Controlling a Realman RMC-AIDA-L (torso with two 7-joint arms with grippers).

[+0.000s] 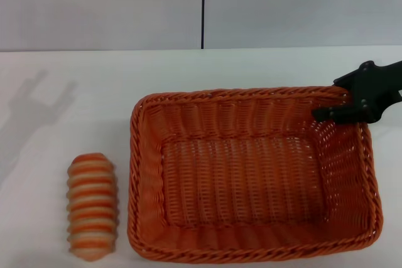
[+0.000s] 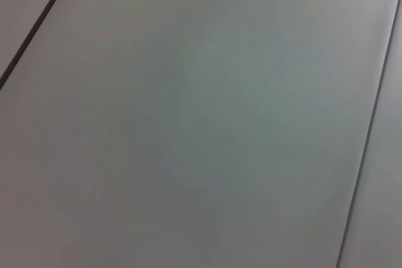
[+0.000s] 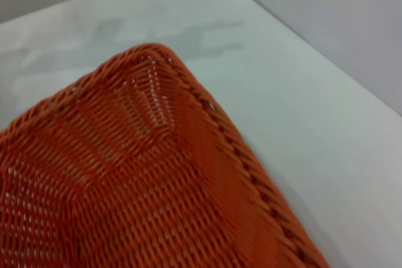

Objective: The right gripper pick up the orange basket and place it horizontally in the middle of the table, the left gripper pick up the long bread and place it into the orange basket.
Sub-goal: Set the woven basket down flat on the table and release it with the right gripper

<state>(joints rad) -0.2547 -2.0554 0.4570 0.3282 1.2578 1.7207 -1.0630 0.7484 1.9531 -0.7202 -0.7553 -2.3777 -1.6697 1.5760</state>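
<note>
We note the orange basket (image 1: 251, 174) lower right on the desk (image 1: 75, 92), the long bread (image 1: 92, 206) lower left beside it | right gripper (image 1: 342, 108) at its upper-right rim, fingers opening at rim | right wrist view shows only a basket corner; left wrist view only blank wall.

The head camera looked forward and down on the bench (image 1: 94, 86) and basket (image 1: 251, 174), the right wrist camera sat close over one corner of that same basket (image 3: 125, 174), while the left wrist camera faced only a plain grey panel (image 2: 201, 117).
</note>
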